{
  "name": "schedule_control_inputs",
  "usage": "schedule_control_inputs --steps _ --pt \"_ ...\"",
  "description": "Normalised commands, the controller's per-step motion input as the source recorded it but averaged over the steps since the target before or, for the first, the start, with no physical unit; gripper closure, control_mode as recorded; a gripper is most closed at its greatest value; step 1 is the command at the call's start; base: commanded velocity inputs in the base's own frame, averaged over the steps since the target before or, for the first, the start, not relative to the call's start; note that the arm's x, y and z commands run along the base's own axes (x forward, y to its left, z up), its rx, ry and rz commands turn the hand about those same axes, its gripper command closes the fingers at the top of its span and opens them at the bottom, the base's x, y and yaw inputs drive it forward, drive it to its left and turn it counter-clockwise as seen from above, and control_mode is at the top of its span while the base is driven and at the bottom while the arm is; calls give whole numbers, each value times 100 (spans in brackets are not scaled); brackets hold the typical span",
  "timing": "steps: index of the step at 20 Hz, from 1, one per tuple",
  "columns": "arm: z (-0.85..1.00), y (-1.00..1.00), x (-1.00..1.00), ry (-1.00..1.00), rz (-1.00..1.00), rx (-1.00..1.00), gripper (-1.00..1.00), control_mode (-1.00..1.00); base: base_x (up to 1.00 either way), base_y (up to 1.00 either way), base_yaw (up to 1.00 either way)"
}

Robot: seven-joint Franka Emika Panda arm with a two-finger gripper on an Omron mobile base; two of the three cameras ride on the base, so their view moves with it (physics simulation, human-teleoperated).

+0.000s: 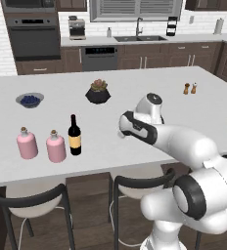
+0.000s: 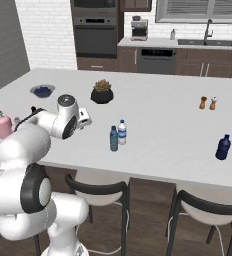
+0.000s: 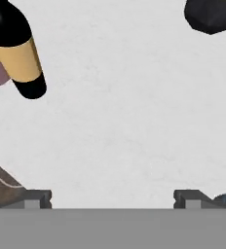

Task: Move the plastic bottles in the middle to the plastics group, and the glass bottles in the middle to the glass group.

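**Wine bottle parked beside the pink flasks, fingers wide and empty**

Bottles first, and here is the count. One wine bottle (image 1: 75,135) stands upright on the white bench (image 1: 135,93), just beside the two pink flasks (image 1: 41,144), the three forming a row near the bench's front edge on the left. In the hand view the wine bottle (image 3: 17,51) sits up in the corner with a sliver of pink behind it.

Over in the right base view, two small bottles stand upright together in the middle of the bench: one clear water bottle (image 2: 122,132) with a white cap, and a bluish bottle (image 2: 114,138) touching or just beside it. One dark blue bottle (image 2: 223,147) stands alone, well apart, toward the right end.

The fingers (image 3: 112,198) are spread as wide as they go and grip nothing; bare bench lies between them. The gripper (image 1: 121,128) hangs over the bench to the right of the wine bottle, clear of it.

Also counted: one dark planter (image 1: 98,92) with a plant, one bowl (image 1: 30,100) of blue fruit, two small shakers (image 1: 190,88) far back right.

Open room: a broad bare stretch runs between the middle pair and the dark blue bottle. Three stools (image 2: 98,192) tuck under the front edge.
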Motion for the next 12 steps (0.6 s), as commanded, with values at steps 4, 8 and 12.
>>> schedule_control_inputs --steps 4,8,12 --pt "6 -100 3 12 -40 -5 -100 -100 0 0 0" --pt "7 -100 12 14 -39 -7 -100 -100 0 0 0" --pt "2 -94 24 12 -40 -7 -100 -100 0 0 0"
